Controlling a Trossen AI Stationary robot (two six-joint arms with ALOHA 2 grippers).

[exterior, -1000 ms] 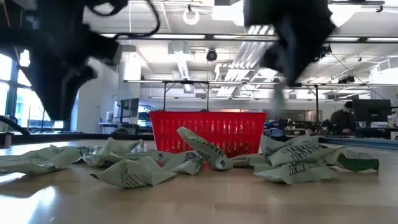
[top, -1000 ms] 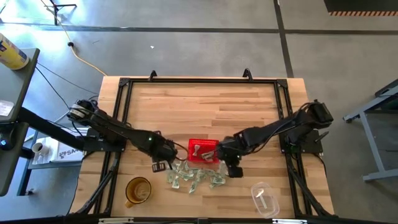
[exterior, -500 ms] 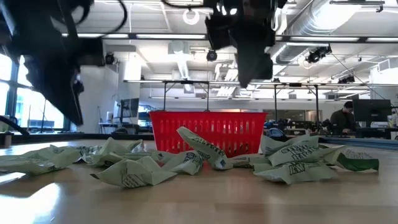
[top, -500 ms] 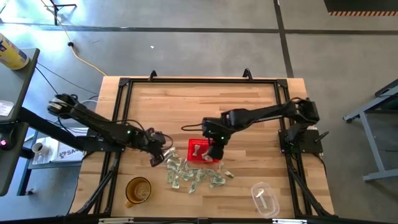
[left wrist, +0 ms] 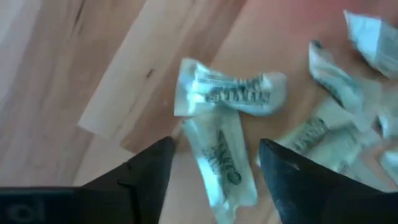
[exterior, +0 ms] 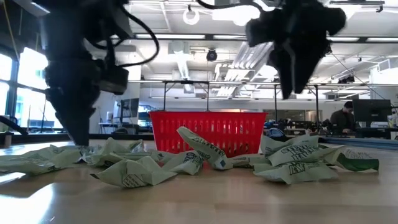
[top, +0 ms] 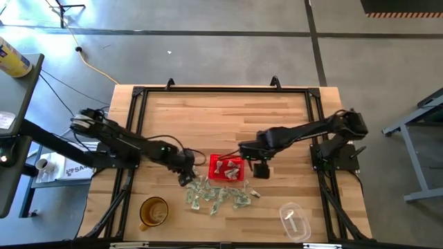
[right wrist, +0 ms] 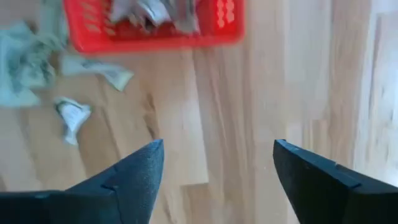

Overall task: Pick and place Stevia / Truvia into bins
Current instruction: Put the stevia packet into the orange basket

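Several pale green and white Stevia packets [top: 218, 196] lie in a crumpled pile on the wood, just on the near side of the red basket [top: 239, 178]. A few more packets [top: 226, 166] lie inside the basket. My left gripper [left wrist: 216, 146] is open at the pile's left end. Its fingers stand on either side of one packet [left wrist: 222, 163] without touching it. A second packet [left wrist: 231, 93] lies just beyond. My right gripper [right wrist: 219, 146] is open over bare wood, just right of the basket [right wrist: 155, 25].
An amber cup [top: 154, 211] stands near the front edge at the left. A clear cup [top: 294, 221] lies at the front right. Loose packets [right wrist: 74, 116] lie near the basket's corner. Bare wood stretches behind the basket to the far edge.
My right gripper has moved from above the pile's right end, passed over the basket, and come out to the basket's right side. The basket now shows one packet more than before. My left gripper has shifted a little toward the pile's left end.
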